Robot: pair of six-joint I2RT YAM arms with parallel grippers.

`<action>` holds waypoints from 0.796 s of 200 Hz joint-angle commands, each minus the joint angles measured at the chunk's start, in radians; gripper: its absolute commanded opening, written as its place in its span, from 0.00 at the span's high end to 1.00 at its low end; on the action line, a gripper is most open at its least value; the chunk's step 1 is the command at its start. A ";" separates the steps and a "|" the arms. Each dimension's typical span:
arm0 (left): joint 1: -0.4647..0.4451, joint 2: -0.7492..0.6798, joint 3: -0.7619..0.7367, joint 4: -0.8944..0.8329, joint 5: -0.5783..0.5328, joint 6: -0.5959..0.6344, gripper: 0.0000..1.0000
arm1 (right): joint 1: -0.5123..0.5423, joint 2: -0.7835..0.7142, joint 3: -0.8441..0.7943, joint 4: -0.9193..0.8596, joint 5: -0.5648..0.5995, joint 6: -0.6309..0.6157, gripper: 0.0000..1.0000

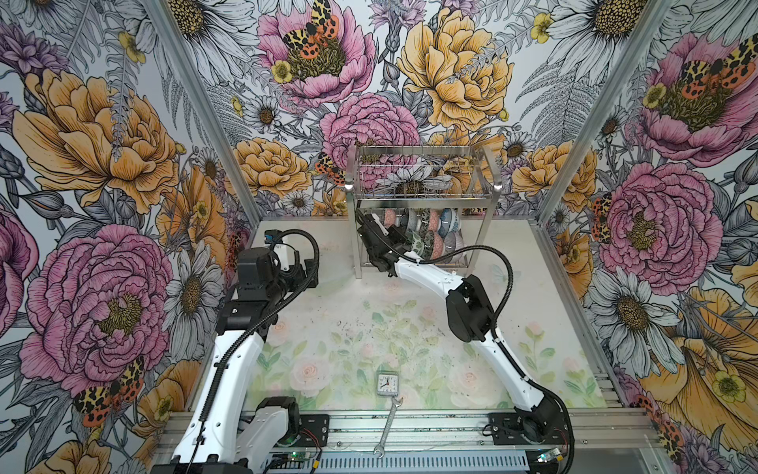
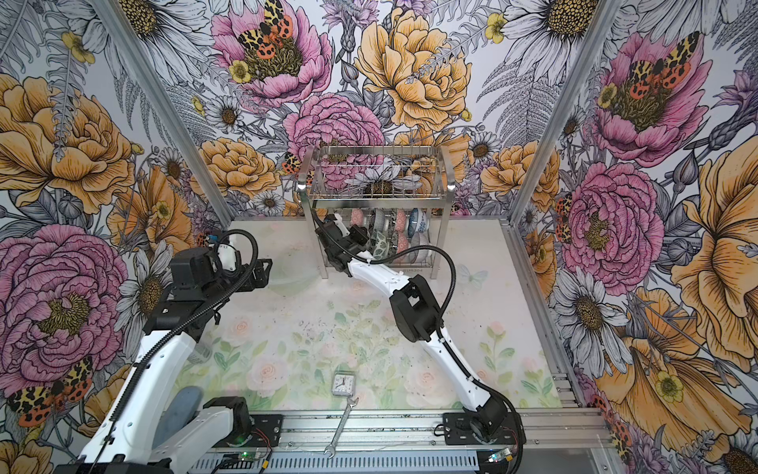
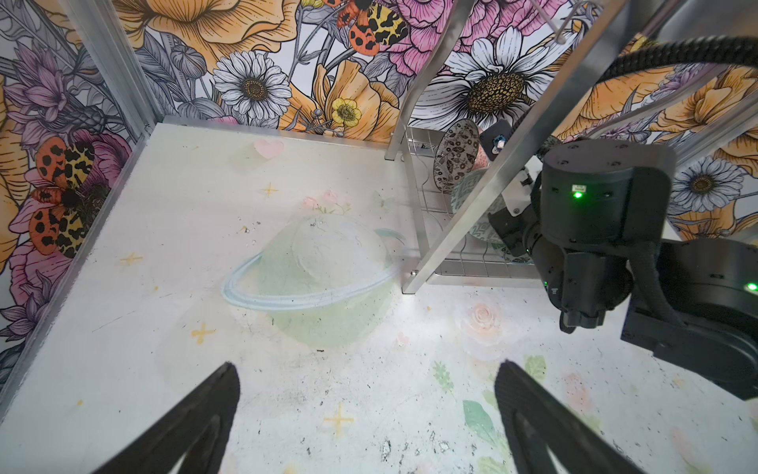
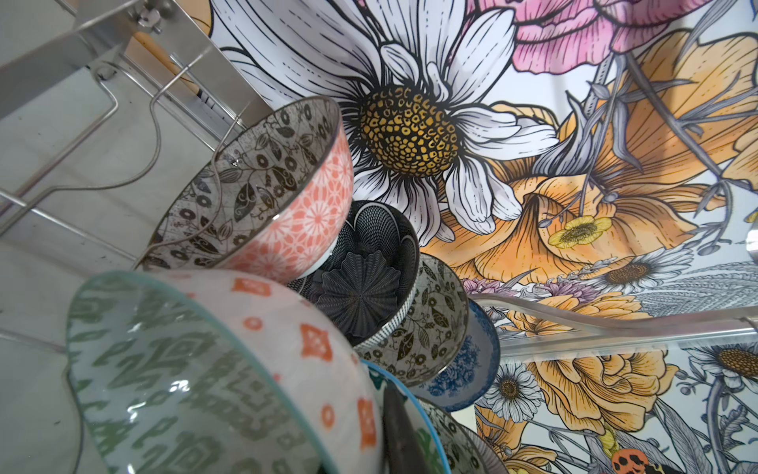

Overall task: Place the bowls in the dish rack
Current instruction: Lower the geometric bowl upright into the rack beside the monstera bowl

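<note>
Both top views: dish rack (image 1: 422, 198) (image 2: 377, 198) stands at back centre of table (image 1: 328, 328). Upper tier holds no bowls. The bowls (image 1: 426, 230) (image 2: 393, 234) stand on edge in two rows in the lower tier. Right arm (image 1: 430, 283) reaches into the lower tier from the rack's left front, w/ right gripper (image 1: 404, 242) in among the front-row bowls. Left arm (image 1: 229, 369) hangs over the table's left side, well apart from the rack. Clock (image 1: 387, 383) and wrench (image 1: 389, 427) lie near the front edge.

Left wrist: left gripper (image 3: 367, 369) is wide open and empty, w/ fingers (image 3: 205, 410) spread above bare table. Rack leg and right arm's wrist are ahead.

Right wrist: green-patterned bowl (image 4: 184, 390), white w/ orange marks outside, fills the near view, tilted. One dark finger (image 4: 396, 431) lies against its outer wall; the other is hidden. Jaws are nearly closed, prob pinching that bowl's wall. Behind it are pink-outside bowl (image 4: 311, 213), dark ribbed bowl (image 4: 361, 287), black-white floral bowl (image 4: 430, 328) and blue bowl (image 4: 463, 361), packed close between rack wires.
</note>
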State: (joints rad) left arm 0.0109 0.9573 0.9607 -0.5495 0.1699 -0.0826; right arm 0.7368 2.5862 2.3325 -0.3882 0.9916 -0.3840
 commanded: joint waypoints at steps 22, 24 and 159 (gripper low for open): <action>0.015 -0.003 -0.011 0.025 0.026 -0.020 0.01 | 0.034 -0.053 -0.053 0.025 -0.022 0.028 0.82; 0.014 -0.003 -0.011 0.025 0.026 -0.020 0.01 | 0.034 -0.054 -0.053 0.025 -0.023 0.028 0.82; 0.018 -0.005 -0.013 0.026 0.033 -0.022 0.01 | 0.039 -0.129 -0.116 0.025 -0.079 0.091 0.45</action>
State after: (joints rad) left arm 0.0120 0.9573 0.9588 -0.5491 0.1749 -0.0982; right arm 0.7628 2.5340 2.2261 -0.3653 0.9329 -0.3092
